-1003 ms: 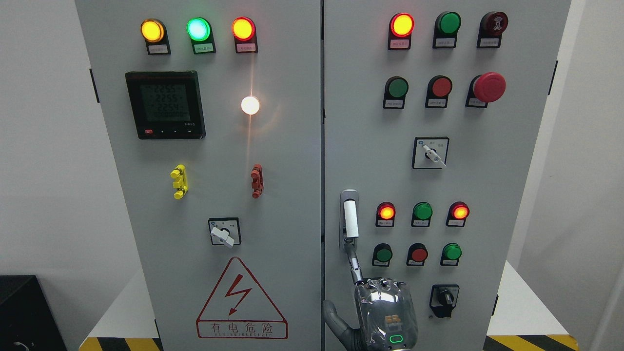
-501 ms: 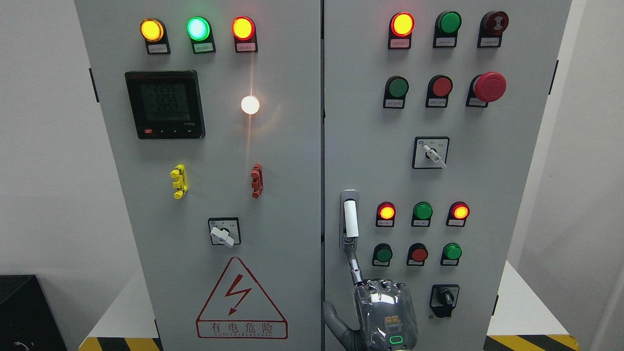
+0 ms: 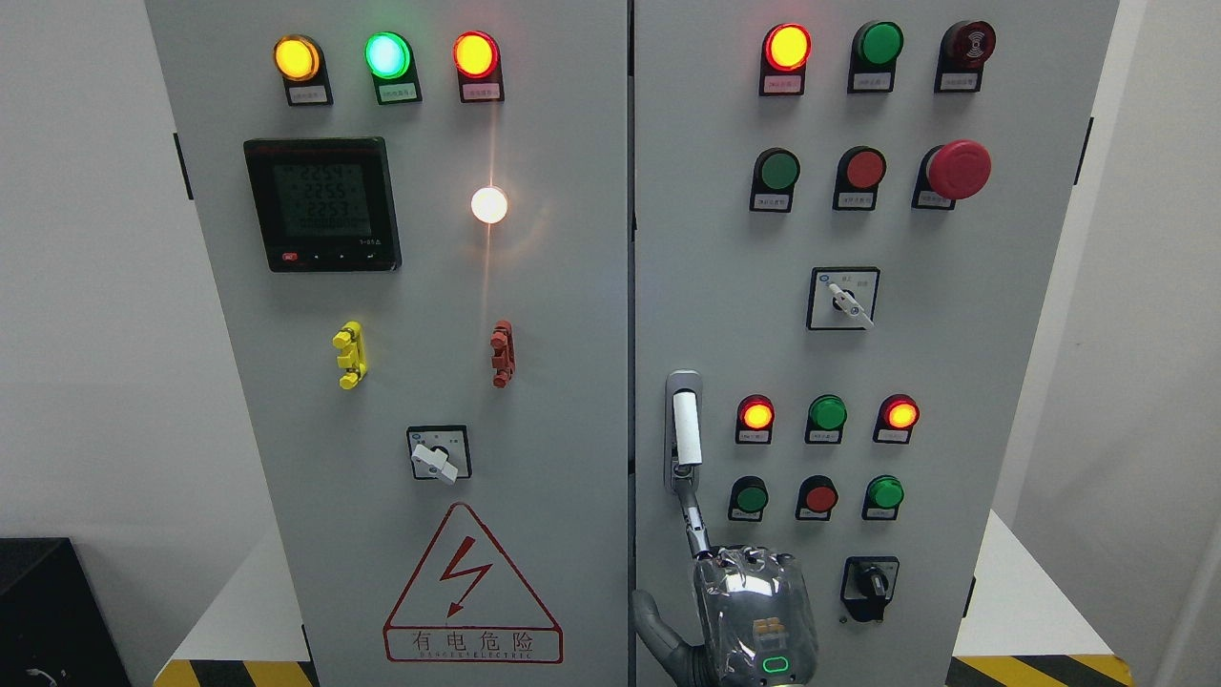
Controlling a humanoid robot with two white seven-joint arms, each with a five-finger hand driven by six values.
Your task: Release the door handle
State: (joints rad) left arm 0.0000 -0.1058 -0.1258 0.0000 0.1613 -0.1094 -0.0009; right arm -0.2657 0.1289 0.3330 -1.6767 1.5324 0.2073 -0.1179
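Observation:
The door handle (image 3: 686,428), a white upright bar in a silver recess, sits at the left edge of the right cabinet door (image 3: 954,363). My right hand (image 3: 754,611) rises from the bottom edge just below it, its shiny back towards the camera. One finger (image 3: 694,520) stretches up and its tip meets the handle's lower end. The thumb (image 3: 656,622) is spread out to the left. Nothing is wrapped around the bar. Both doors stand closed. No left arm shows.
Lit indicator lamps (image 3: 756,415) and push buttons (image 3: 819,497) lie just right of the handle. A black rotary switch (image 3: 869,580) sits beside my hand. The left door carries a meter (image 3: 322,204), a selector switch (image 3: 438,455) and a warning triangle (image 3: 471,587).

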